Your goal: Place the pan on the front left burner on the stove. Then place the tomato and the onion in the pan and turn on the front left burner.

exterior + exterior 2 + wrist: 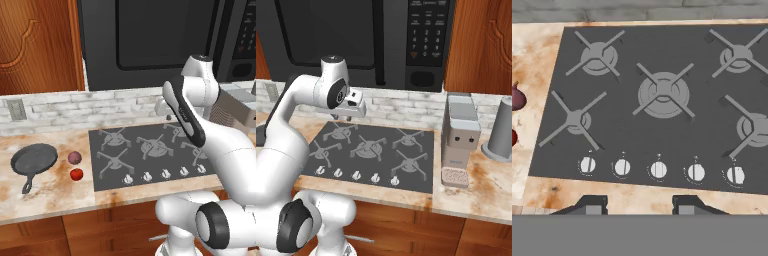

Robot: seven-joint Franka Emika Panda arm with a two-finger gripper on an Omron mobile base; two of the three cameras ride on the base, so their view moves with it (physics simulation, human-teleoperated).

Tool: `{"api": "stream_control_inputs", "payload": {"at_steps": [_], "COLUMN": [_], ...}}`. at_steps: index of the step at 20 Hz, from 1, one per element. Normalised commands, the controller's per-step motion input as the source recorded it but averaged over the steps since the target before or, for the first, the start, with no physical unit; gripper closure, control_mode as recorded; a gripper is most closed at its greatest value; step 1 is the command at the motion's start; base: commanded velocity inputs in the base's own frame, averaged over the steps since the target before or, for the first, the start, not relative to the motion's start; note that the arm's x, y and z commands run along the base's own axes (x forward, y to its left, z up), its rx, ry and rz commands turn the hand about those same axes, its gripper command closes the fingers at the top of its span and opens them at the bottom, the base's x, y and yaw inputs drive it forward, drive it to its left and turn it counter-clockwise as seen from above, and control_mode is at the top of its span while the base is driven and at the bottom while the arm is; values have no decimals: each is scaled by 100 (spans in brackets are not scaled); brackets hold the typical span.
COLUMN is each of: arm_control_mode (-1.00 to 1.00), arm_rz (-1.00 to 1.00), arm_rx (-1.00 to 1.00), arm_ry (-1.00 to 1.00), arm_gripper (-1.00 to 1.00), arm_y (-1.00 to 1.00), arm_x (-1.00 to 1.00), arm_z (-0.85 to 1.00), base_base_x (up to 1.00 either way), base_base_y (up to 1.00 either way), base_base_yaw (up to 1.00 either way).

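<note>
The dark skillet pan (34, 159) lies on the counter left of the stove (150, 155), handle toward the front. Beside it sit the purple-maroon onion (74, 158) (516, 96) and, just in front, the bright red tomato (76, 174) (513, 137). The front left burner (116, 161) (574, 120) (321, 149) is bare. My gripper (641, 205) (348, 118) hovers high above the stove (662, 60), open, with nothing between its fingertips (587, 204). Five silvery knobs (658, 170) line the stove's front edge.
A grey boxy appliance (460, 140) and a grey cylinder (503, 130) stand on the counter right of the stove. A black microwave (356, 35) hangs over the cooktop. A wall outlet (16, 109) sits on the tiled backsplash at far left.
</note>
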Motion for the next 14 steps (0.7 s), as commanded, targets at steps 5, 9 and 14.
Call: {"api": "stream_control_inputs", "payload": {"at_steps": [5, 9, 14], "arm_control_mode": [-100, -100, -100], "arm_rz": [0, 0, 0], "arm_rx": [0, 0, 0], "arm_ry": [-1, -5, -5], "arm_gripper": [-100, -100, -100], "arm_y": [2, 9, 22], "arm_x": [0, -9, -19], "arm_z": [0, 0, -1], "base_base_x": [0, 0, 0], "base_base_y": [0, 0, 0], "base_base_yaw": [0, 0, 0]}}
